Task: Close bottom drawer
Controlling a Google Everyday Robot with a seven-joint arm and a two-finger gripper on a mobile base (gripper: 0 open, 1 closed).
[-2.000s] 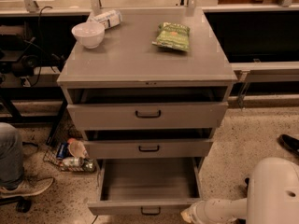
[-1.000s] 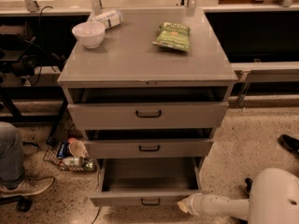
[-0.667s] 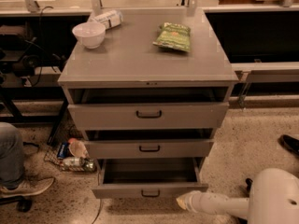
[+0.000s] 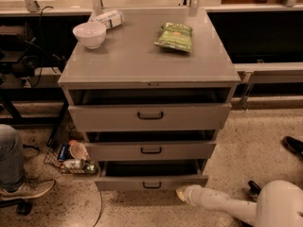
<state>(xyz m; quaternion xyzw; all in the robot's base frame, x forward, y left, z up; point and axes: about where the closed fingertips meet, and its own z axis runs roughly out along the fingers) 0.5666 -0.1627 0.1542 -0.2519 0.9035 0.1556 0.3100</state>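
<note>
The bottom drawer (image 4: 151,182) is the lowest of three grey drawers, with a slim front and a small black centre handle (image 4: 152,186). It stands pulled out only a little, with a dark gap above its front. My gripper (image 4: 181,193) is low at the floor, at the end of the white arm (image 4: 222,204) that comes from the lower right. Its tip sits against the right end of the drawer's front. The middle drawer (image 4: 150,150) and top drawer (image 4: 150,116) also stand slightly out.
On the cabinet top (image 4: 142,60) are a white bowl (image 4: 89,34), a lying bottle (image 4: 108,18) and a green snack bag (image 4: 175,36). A wire basket with items (image 4: 71,158) sits on the floor at left, beside a person's leg and shoe (image 4: 19,183).
The bottom drawer has slid in from far open to nearly shut. My gripper has moved forward with its front, toward the cabinet.
</note>
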